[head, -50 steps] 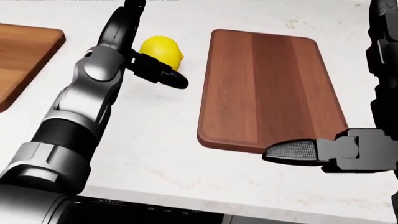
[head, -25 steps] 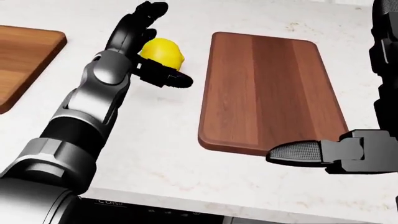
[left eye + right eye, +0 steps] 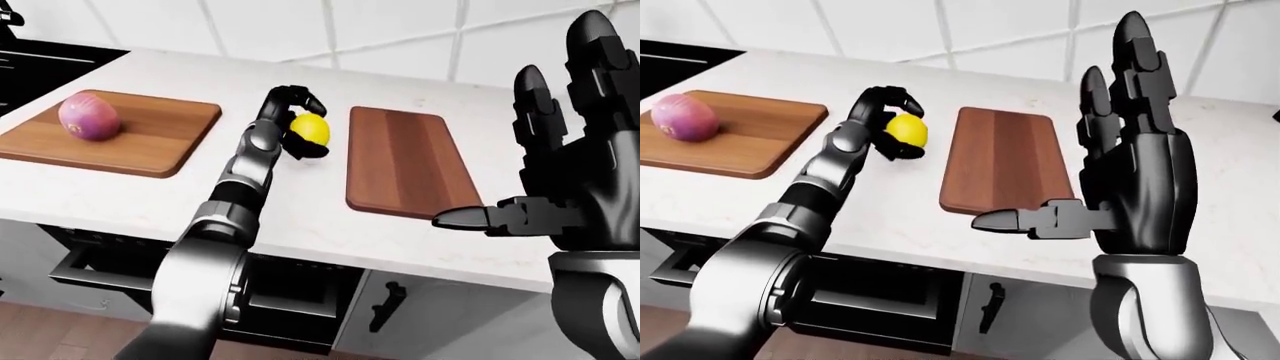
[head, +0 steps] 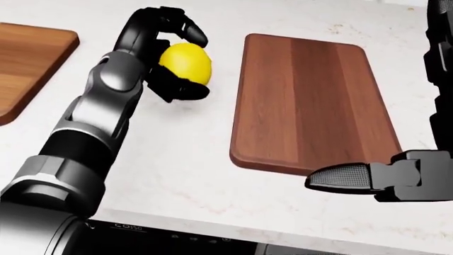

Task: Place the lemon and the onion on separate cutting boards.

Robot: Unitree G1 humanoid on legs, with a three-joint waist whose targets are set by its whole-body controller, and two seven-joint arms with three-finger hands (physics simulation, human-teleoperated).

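Right fingers (image 3: pixel 1140 82): spread wide and upright, grasping nothing; the right hand (image 3: pixel 1132 176) is raised close to the cameras, its thumb sticking out sideways towards the left of the right-eye view.
Right hand in the head view: part of the fingers shows along the right edge, and the thumb at the lower right, overlapping the near edge of the dark board in the picture.
Oven (image 3: pixel 290 289): a dark oven door with a bar handle sits under the worktop's near edge, low in the left-eye view.
Left arm (image 4: pixel 92 127): it reaches in from the bottom left of the head view and stretches up across the worktop.
Left fingers (image 4: pixel 185 27): curled round the lemon, two hooked over its top and the thumb under its lower side; the left hand (image 4: pixel 166 56) is clenched on it.
Lemon (image 4: pixel 186 63): yellow, in the left hand's grasp, between the two boards and just left of the dark one; whether it touches the worktop I cannot tell.
Dark cutting board (image 4: pixel 312 101): bare, lying flat to the right of the lemon.
Worktop (image 3: pixel 300 202): pale, speckled stone.
Light cutting board (image 3: pixel 150 139): off to the left, well apart from the dark board.
Onion (image 3: pixel 89 118): reddish-purple, resting on the light board towards its left end.
Wall (image 3: pixel 380 30): white tiles behind the worktop.
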